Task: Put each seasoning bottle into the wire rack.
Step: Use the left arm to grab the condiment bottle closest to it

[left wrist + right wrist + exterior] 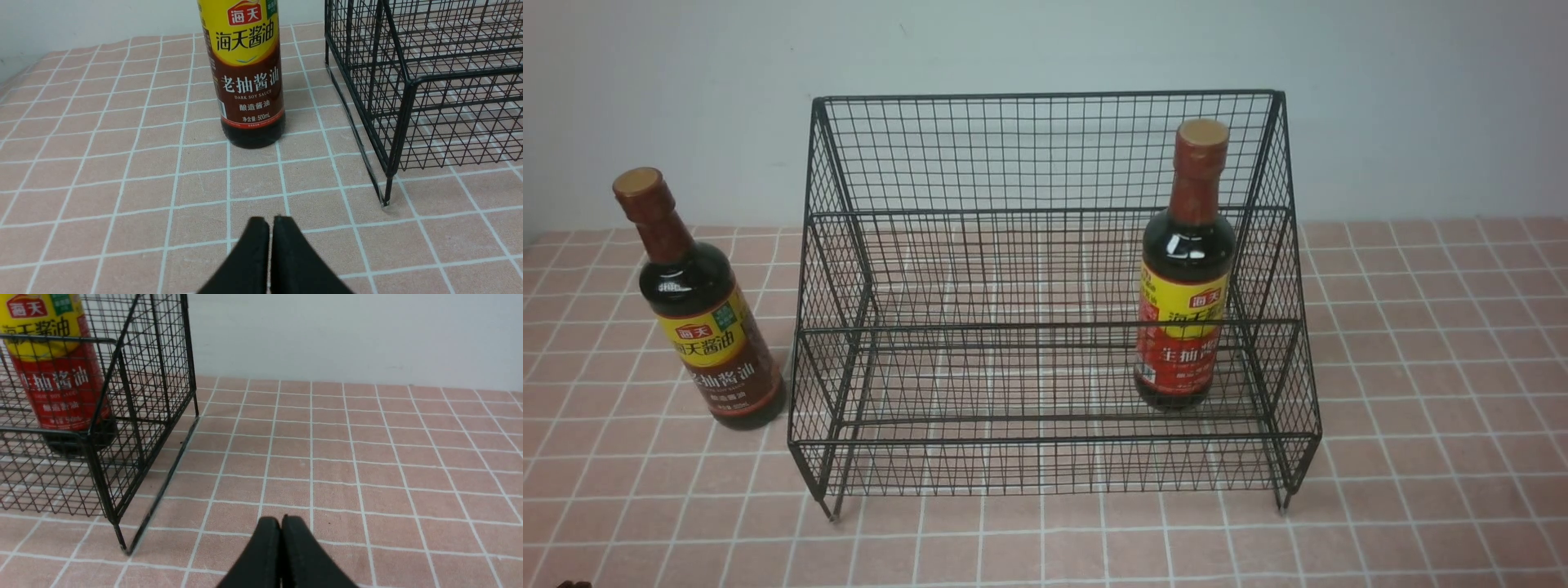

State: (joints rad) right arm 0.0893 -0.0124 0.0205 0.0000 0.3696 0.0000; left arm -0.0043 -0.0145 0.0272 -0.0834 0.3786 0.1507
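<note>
While you look at the front view, the large black wire-mesh rack (1045,214) with its tall back and sloping sides stands in the middle of the pink cloth with white grid lines (1421,367), on short legs. A pale wall (1421,98) is at the far side.

One dark soy-sauce bottle with the yellow and red label (1183,327) is already inside the rack, upright, at its right end and near the right side wall. You cannot tell surely from these views on which step it stands. In the right wrist view the same bottle (57,375) shows behind the mesh (163,355).

The other dark soy-sauce bottle, with the yellow and brown label (709,331), is outside. It stands upright on the cloth just beside the left side of the rack, not touching it. The left wrist view shows this bottle (250,81) far from the fingers, with the near left corner of the rack (408,81) to its right.

Your left gripper (269,220) has its two black fingers pressed together, with nothing between them, above bare cloth on the near side of the brown-label bottle. Your right gripper (281,518) is also closed and empty, above the cloth to the right of the rack.
</note>
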